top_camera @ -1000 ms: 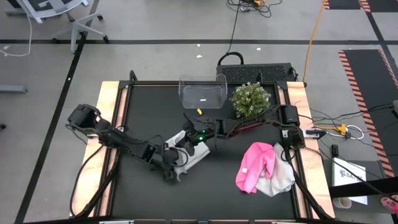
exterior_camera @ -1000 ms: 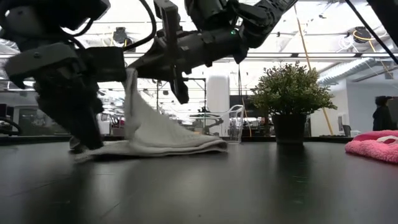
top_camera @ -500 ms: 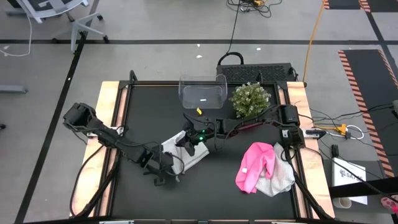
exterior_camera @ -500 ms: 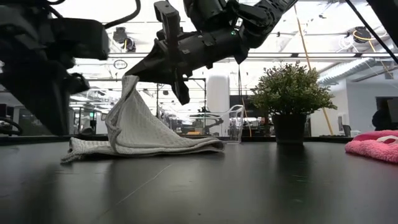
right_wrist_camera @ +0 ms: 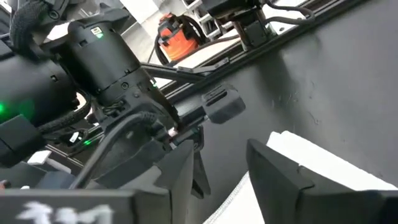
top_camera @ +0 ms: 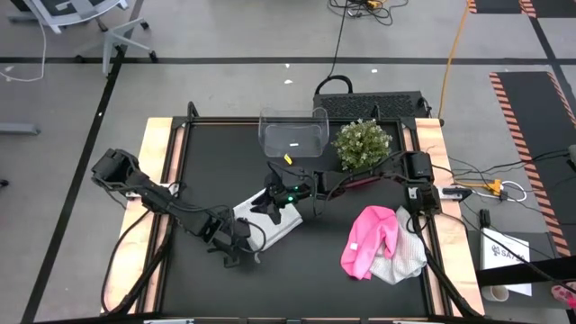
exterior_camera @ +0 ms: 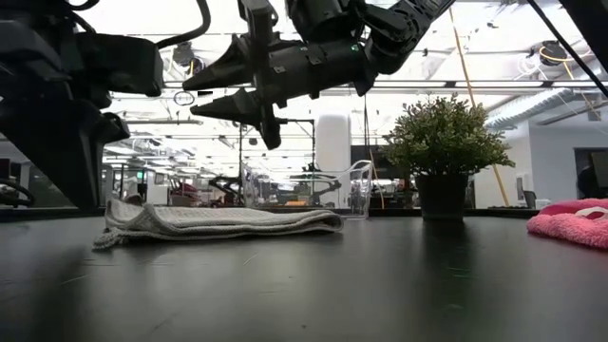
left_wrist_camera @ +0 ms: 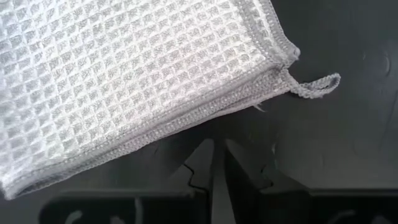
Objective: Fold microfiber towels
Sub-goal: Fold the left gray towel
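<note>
A white waffle-weave towel (top_camera: 274, 223) lies folded flat on the black table (top_camera: 198, 162), left of centre; its stacked edges and a small loop (left_wrist_camera: 317, 87) show in the left wrist view. My right gripper (exterior_camera: 190, 98) hovers open above the towel (exterior_camera: 218, 220), touching nothing. My left gripper (left_wrist_camera: 217, 155) is slightly open, just off the towel's near left edge, clear of it. A pink towel (top_camera: 369, 236) lies crumpled over another white towel (top_camera: 407, 261) at the right.
A clear plastic bin (top_camera: 292, 133) stands at the far middle of the table, with a potted plant (top_camera: 363, 144) to its right. Wooden rails run along the table's left and right edges.
My right gripper has opened and let go of the raised towel edge, which has fallen flat onto the layer below. My left gripper has come off the towel, rising and drawing back toward the table's near left.
</note>
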Robot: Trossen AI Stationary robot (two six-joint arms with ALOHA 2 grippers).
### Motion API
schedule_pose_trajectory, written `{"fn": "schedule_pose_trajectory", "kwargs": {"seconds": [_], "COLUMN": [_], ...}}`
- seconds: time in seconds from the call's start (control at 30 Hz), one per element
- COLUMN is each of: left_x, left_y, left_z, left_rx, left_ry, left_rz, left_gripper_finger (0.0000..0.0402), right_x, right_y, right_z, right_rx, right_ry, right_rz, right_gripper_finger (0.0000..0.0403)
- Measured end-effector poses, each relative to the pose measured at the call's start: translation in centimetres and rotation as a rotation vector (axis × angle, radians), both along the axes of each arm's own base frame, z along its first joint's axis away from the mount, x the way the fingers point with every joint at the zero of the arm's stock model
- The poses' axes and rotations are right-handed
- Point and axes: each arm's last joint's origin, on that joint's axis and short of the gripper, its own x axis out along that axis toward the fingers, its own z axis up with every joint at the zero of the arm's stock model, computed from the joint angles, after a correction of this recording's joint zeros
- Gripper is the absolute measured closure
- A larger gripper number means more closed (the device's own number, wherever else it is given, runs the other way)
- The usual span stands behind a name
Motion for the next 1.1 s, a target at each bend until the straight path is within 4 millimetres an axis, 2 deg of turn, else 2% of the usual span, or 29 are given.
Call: {"fn": "schedule_pose_trajectory", "kwargs": {"seconds": [0.13,0.23,0.43,0.6,0.83,1.1], "left_x": [0.0,0.0,0.7,1.8,1.9,1.1], "left_y": [0.0,0.1,1.3,3.3,6.1,6.8], "left_z": [0.0,0.0,0.1,0.0,-1.1,-2.2], "left_rx": [-0.005,-0.007,0.052,0.087,0.073,0.034], "left_ry": [0.000,-0.003,-0.047,-0.098,-0.086,-0.040], "left_rz": [0.014,0.036,0.116,0.181,0.286,0.358], "left_gripper_finger": [0.0366,0.0366,0.0366,0.0367,0.0366,0.0366], "right_x": [0.0,-0.2,-0.9,-1.8,-2.6,-4.2], "right_y": [0.0,0.2,0.5,0.7,1.7,1.6], "right_z": [0.0,-0.1,-1.2,-2.6,-3.7,-6.1], "right_rx": [-0.002,-0.002,0.025,0.009,-0.038,-0.090], "right_ry": [0.003,0.016,0.160,0.328,0.435,0.537], "right_rz": [0.004,0.087,0.188,0.198,0.190,0.047], "right_gripper_finger": [0.0244,0.0243,0.0260,0.0297,0.0391,0.0391]}}
